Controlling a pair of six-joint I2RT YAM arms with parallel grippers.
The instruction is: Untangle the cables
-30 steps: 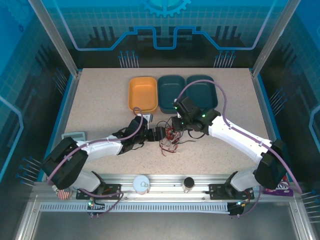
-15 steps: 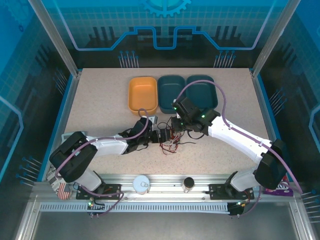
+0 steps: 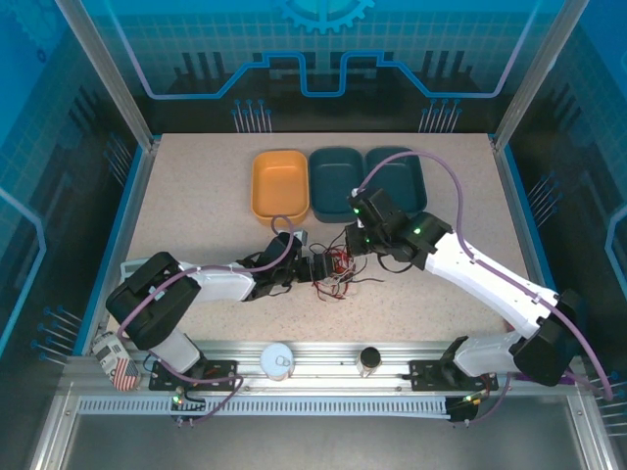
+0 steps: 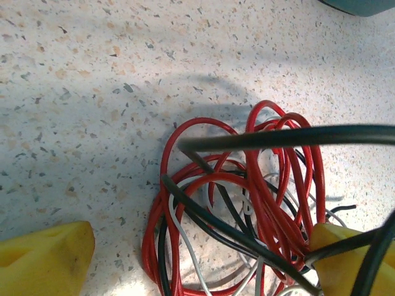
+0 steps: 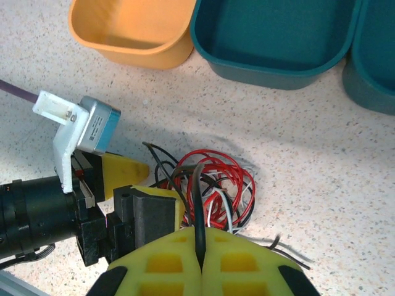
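Straddling the cables (image 4: 247, 203), the left claw (image 4: 203, 246) has its yellow fingers wide apart, one on each side of the red, black and pale tangle lying mid-desk (image 3: 196, 196). The right claw (image 5: 201, 235) is pressed together on one black cable (image 5: 196, 197) rising from the heap. Beyond stand an orange bin (image 3: 280, 183) and two teal bins (image 3: 336, 181).

top external: high above the near edge, looking down on the whole surface (image 3: 196, 186) | left wrist: very close, low over the cables (image 4: 253, 179) | right wrist: close, facing steeply down | shared: cables, surface
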